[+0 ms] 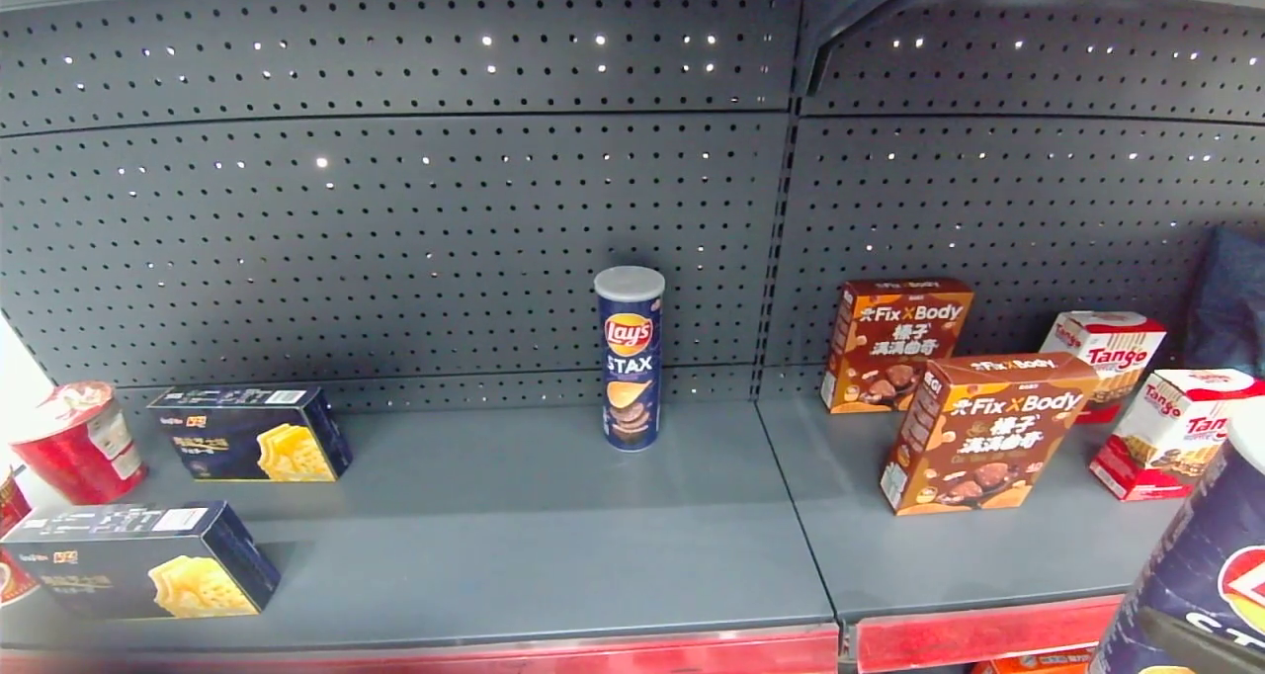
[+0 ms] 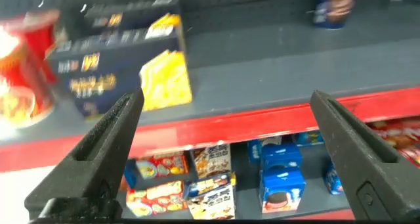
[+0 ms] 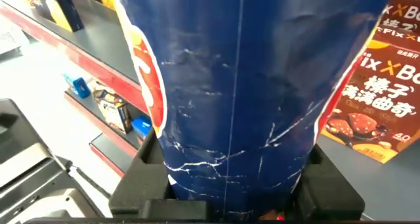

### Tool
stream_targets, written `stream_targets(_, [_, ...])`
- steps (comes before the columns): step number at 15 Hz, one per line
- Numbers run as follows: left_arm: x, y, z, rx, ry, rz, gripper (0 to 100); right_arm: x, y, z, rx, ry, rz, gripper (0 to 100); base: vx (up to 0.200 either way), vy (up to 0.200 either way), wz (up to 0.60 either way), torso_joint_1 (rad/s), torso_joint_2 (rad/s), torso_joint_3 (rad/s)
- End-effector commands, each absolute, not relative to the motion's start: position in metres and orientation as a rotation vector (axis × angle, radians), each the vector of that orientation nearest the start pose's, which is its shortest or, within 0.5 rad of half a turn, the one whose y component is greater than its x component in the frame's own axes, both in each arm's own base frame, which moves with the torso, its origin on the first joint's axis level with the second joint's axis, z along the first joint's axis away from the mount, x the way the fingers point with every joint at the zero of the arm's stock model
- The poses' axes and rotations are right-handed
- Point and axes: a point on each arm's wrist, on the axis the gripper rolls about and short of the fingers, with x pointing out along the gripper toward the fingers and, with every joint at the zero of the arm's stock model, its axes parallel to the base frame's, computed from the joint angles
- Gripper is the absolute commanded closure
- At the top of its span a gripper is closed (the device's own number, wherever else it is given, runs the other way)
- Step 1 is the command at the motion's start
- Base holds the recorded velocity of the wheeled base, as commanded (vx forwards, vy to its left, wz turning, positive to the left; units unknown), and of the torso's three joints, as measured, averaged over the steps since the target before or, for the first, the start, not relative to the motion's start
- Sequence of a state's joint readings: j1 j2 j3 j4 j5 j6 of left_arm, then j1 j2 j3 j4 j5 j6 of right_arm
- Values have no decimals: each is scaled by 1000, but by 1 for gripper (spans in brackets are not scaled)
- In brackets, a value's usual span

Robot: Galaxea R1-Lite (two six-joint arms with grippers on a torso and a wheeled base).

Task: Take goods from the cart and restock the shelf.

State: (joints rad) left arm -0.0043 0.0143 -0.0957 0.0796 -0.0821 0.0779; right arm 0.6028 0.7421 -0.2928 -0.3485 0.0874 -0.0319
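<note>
A dark blue chip can (image 1: 630, 358) with a grey lid stands upright at the back middle of the grey shelf (image 1: 514, 536). A second dark blue chip can (image 1: 1201, 565) (image 3: 236, 79) rises at the head view's lower right corner, in front of the shelf's right end. My right gripper (image 3: 230, 178) is shut on this can, its black fingers (image 3: 147, 158) pressing both sides. My left gripper (image 2: 226, 152) hangs open with nothing between its fingers (image 2: 98, 152), in front of the red shelf edge (image 2: 216, 125), near the dark blue boxes (image 2: 125, 60).
Two dark blue boxes (image 1: 252, 434) (image 1: 138, 560) and red cups (image 1: 79, 442) sit on the shelf's left. Two brown boxes (image 1: 894, 343) (image 1: 978, 432) and red-and-white boxes (image 1: 1102, 358) (image 1: 1171, 432) stand on the right. A lower shelf holds small packages (image 2: 216, 184). Open shelf floor lies around the standing can.
</note>
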Motion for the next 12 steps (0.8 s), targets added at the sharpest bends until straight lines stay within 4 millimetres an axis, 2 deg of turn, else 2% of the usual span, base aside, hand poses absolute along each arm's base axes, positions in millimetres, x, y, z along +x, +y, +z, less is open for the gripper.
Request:
stream_targets(1, [-36, -4, 167, 88, 33, -283, 0, 56, 41, 184, -55, 86, 687, 100, 0, 0, 0, 0, 0, 0])
stream_targets(3, [-18, -5, 190, 59, 65, -390, 0, 57, 42, 181, -55, 106, 688, 100, 0, 0, 0, 0, 0, 0])
stream_targets(7, [61, -15, 242, -123, 130, -477, 0, 64, 39, 181, -58, 119, 568, 100, 0, 0, 0, 0, 0, 0])
stream_targets(9, [108, -22, 248, -100, 145, -502, 0, 64, 37, 181, -53, 116, 551, 100, 0, 0, 0, 0, 0, 0])
stream_targets(11, [146, -28, 242, -96, 137, -537, 0, 65, 37, 182, -34, 119, 541, 100, 0, 0, 0, 0, 0, 0])
stream_targets(12, [177, -32, 235, -96, 129, -561, 0, 64, 37, 182, -33, 120, 541, 100, 0, 0, 0, 0, 0, 0])
